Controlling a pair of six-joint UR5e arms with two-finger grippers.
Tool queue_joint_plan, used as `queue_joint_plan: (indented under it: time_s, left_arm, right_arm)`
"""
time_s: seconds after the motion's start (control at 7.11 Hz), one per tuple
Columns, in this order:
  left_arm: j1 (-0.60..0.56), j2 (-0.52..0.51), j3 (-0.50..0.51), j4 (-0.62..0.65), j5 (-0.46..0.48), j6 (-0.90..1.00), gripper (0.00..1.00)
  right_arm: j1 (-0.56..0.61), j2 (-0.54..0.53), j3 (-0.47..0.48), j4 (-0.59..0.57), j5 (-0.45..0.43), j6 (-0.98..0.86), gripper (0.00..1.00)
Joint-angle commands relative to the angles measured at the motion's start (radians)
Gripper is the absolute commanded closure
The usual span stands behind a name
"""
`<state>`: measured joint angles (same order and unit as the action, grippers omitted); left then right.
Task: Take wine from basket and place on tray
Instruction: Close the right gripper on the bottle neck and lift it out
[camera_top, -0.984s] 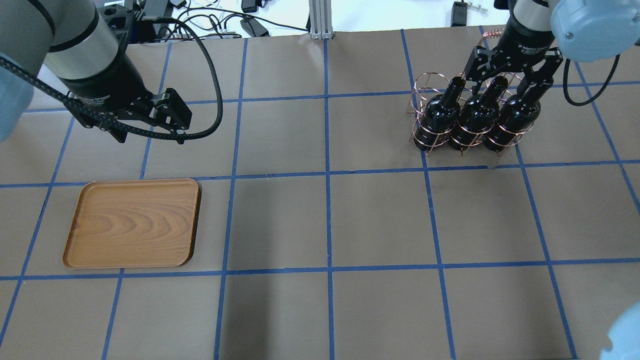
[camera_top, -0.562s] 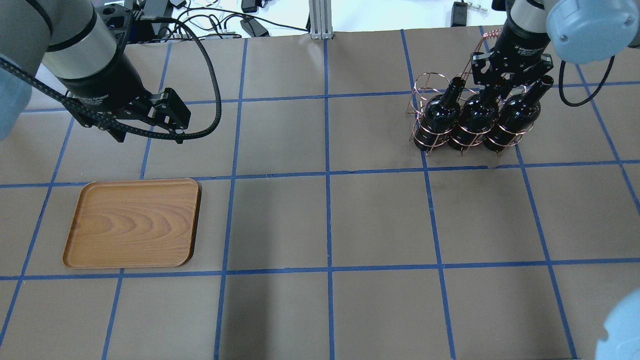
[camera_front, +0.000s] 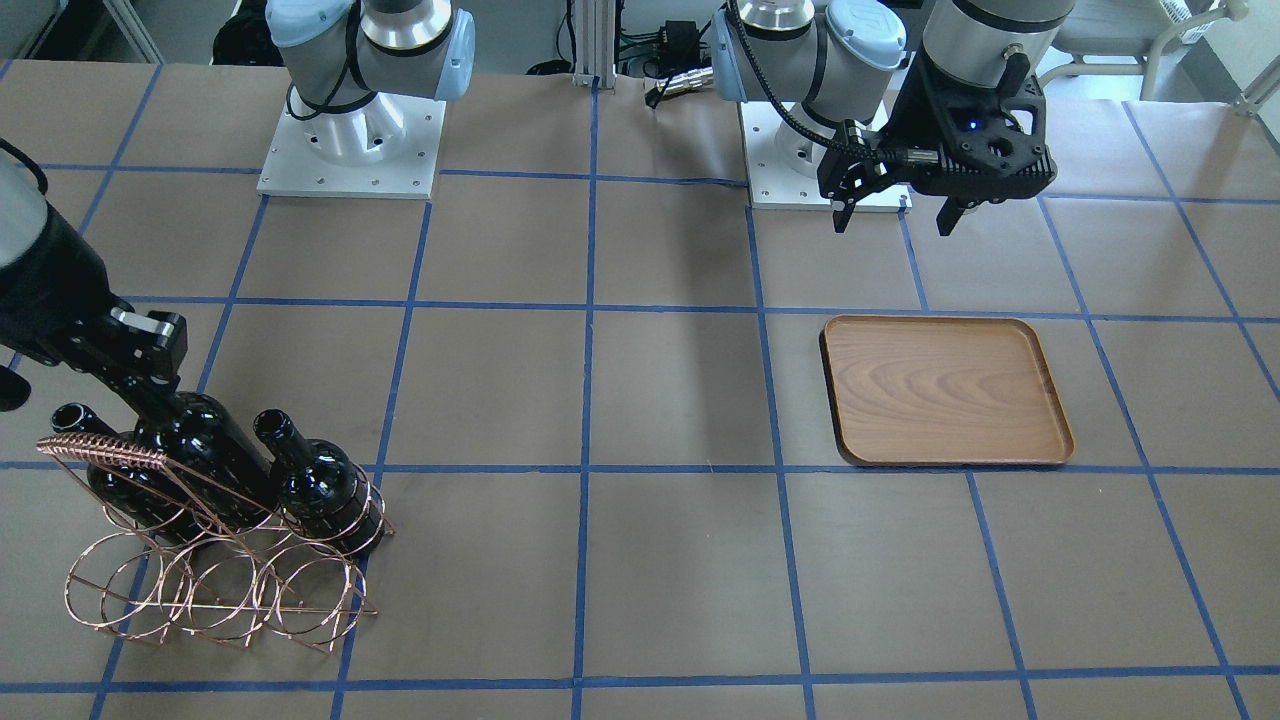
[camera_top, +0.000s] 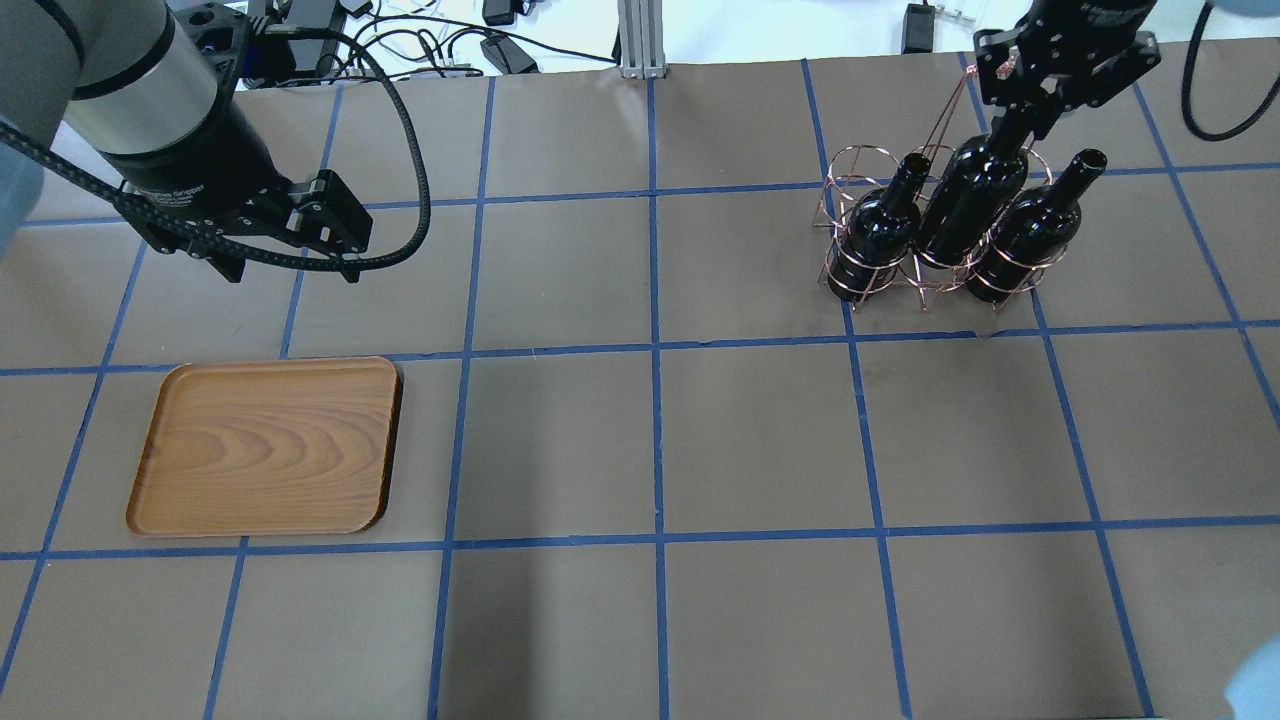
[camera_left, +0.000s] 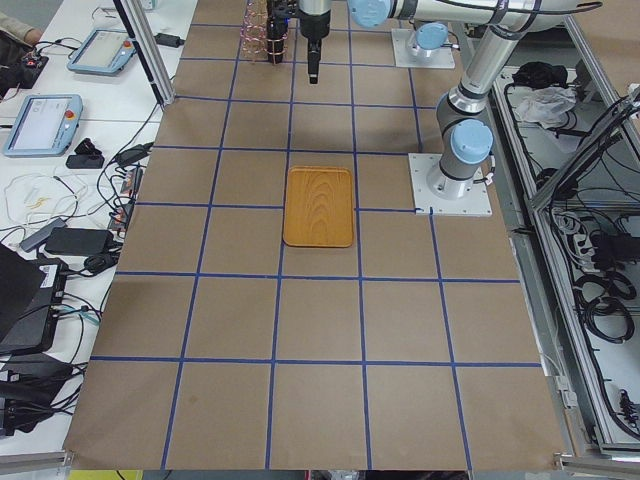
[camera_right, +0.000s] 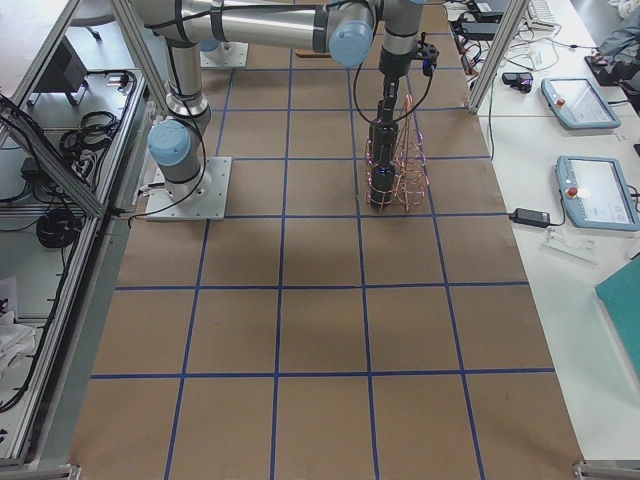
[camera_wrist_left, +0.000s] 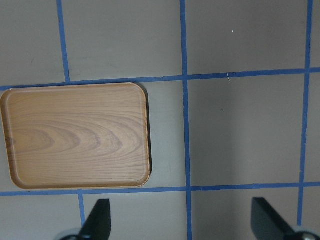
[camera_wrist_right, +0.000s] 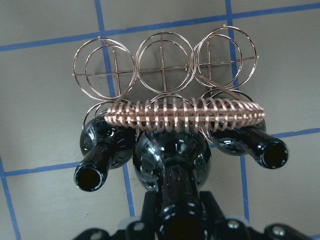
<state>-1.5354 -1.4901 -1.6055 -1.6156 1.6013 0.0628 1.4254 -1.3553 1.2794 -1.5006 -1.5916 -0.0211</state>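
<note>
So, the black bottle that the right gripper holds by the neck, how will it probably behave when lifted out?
The middle wine bottle looks like glossy glass, so its slim neck may slip in the right gripper. Gripped only at the top, its wide body may swing. The thin wire basket looks light and might lift with it.

Brown table with blue tape grid; teach pendant alongside.

We log the middle wine bottle, glossy black and upright, riding higher than the two flanking bottles in the copper wire basket. The brown wooden tray lies flat, well apart.
</note>
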Motion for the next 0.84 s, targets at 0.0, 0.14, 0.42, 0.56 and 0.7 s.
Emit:
queue_joint_plan:
  time_s: [0.0, 0.14, 0.42, 0.56, 0.7]
  left_arm:
    - [0.029, 0.005, -0.001, -0.006, -0.001, 0.023, 0.00]
    - [0.046, 0.007, -0.001, -0.006, -0.004, 0.032, 0.00]
    - [0.055, 0.005, -0.001, -0.010, 0.006, 0.058, 0.00]
    - [0.069, 0.005, -0.001, -0.013, 0.006, 0.061, 0.00]
    - [0.072, 0.007, -0.002, -0.018, 0.006, 0.060, 0.00]
  right_arm:
    - [0.006, -0.080, -0.075, 0.190, 0.007, 0.004, 1.00]
    - [0.035, -0.100, -0.024, 0.247, 0.005, 0.030, 1.00]
    - [0.149, -0.149, 0.166, 0.132, 0.008, 0.163, 1.00]
    - [0.250, -0.162, 0.239, 0.058, 0.007, 0.308, 1.00]
    - [0.359, -0.131, 0.248, -0.042, 0.008, 0.422, 1.00]
